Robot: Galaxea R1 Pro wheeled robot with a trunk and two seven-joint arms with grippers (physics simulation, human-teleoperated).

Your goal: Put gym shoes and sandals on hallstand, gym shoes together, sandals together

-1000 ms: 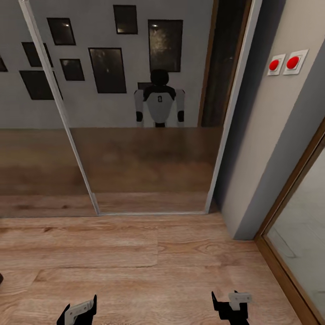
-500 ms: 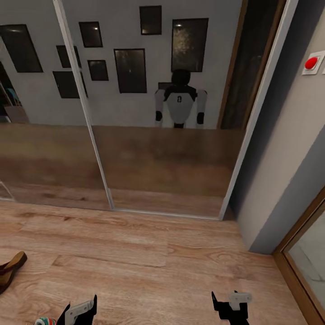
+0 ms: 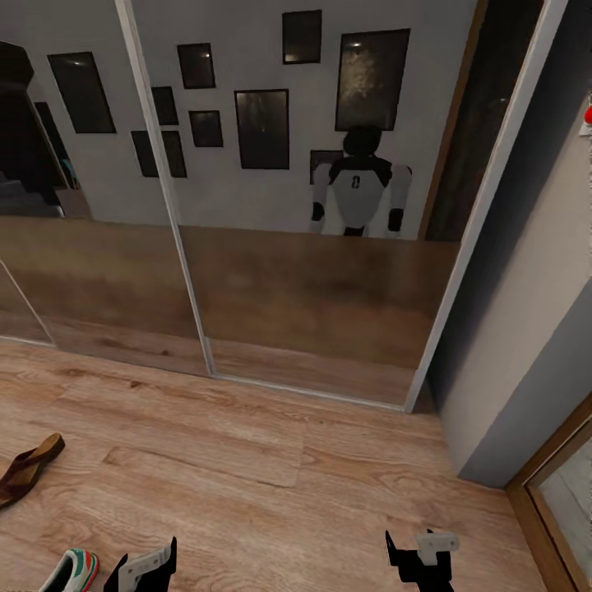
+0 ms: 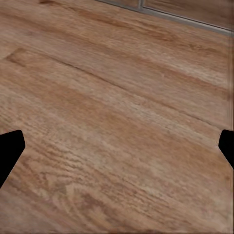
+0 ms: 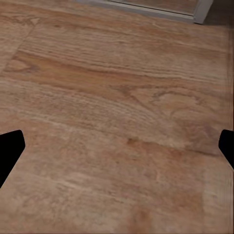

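One dark brown sandal (image 3: 29,470) lies on the wood-plank corridor floor (image 3: 271,493) at the left edge of the head view. The heel of an off-white gym shoe (image 3: 71,569) with green and red trim pokes in at the bottom left, just left of my left gripper (image 3: 148,566). My right gripper (image 3: 413,552) hangs low at the bottom right, over bare planks. Both wrist views look down at the floor, with black fingertips (image 4: 9,151) (image 5: 9,151) far apart and nothing between them. The other shoes and the hallstand are out of view.
Mirrored sliding doors (image 3: 312,247) stand ahead, showing my own reflection (image 3: 359,189) and framed pictures. A grey wall corner (image 3: 510,362) juts out on the right, with a wood-framed glass door (image 3: 559,501) beyond it.
The whole head view has swung left, so the mirror and wall slid right in the picture. The sandal and the gym shoe's heel have come into sight at the left. Both grippers hold their pose.
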